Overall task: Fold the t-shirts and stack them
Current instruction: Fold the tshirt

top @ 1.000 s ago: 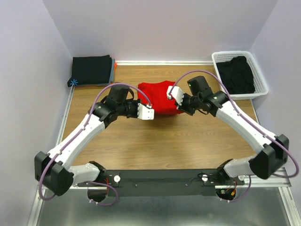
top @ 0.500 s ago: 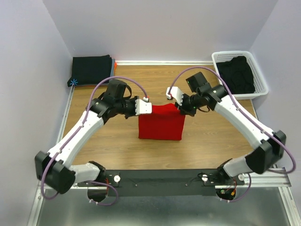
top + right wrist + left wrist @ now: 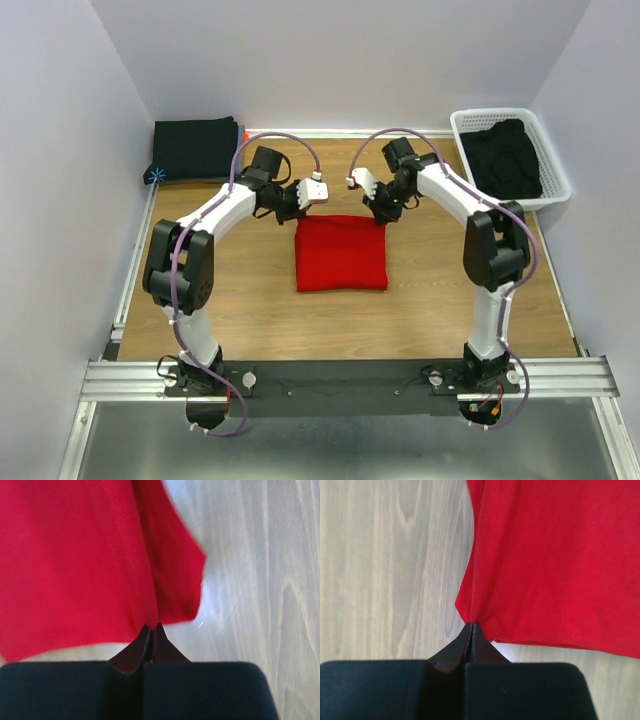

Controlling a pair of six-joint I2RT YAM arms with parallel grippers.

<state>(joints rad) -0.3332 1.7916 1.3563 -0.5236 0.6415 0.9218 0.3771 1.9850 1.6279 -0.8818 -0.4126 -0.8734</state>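
Since the earlier frames both arms have been stretched toward the far side, and the red t-shirt (image 3: 341, 252) has been laid down as a flat rectangle at mid-table, well apart from the folded black t-shirts (image 3: 195, 150) stacked at far left; its far left corner is pinched in the closed left gripper (image 3: 471, 625), its far right corner in the closed right gripper (image 3: 151, 626); were either raised or drawn back before being opened, the soft layers would likely be dragged apart and the fold lost; the cloth is seen as thin matte knit, puckered at each pinch, on a smooth wood-grain table (image 3: 250, 300); crumpled black t-shirts (image 3: 505, 160) are heaped in the white lattice basket (image 3: 530, 202) at far right.
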